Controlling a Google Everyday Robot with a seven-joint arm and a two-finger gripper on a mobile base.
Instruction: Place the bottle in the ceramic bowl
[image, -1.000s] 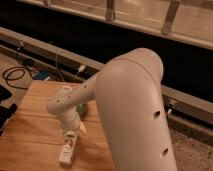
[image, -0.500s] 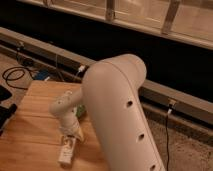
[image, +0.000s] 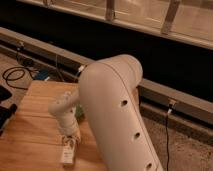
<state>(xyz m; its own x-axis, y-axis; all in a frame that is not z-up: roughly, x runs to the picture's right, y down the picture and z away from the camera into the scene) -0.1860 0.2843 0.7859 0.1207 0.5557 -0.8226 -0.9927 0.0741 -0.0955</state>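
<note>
The robot's arm (image: 116, 107) is swinging its large white upper shell leftward across the view and is now covering much more of the wooden table (image: 29, 131) than it did a second ago. The lower end is hardly moving: the gripper (image: 70, 140) is still hanging low over the near part of the table, right at the upper end of the bottle (image: 67, 155). The bottle is lying on the wood in nearly the same spot as before. How far the gripper is open, and whether it is gripping the bottle at all, cannot be told from here, because the wrist is hiding that part.

Only a sliver of green is showing behind the forearm, just beyond the gripper. This is probably the ceramic bowl (image: 78, 112), mostly hidden by the arm, and it is near the bottle but not touching it.

So the change is in the arm's posture, not in the bottle's position. The bottle is not yet in the bowl, and the arm appears to be settling over it for the pick-up. After that, only a short carry to the bowl would remain.
</note>
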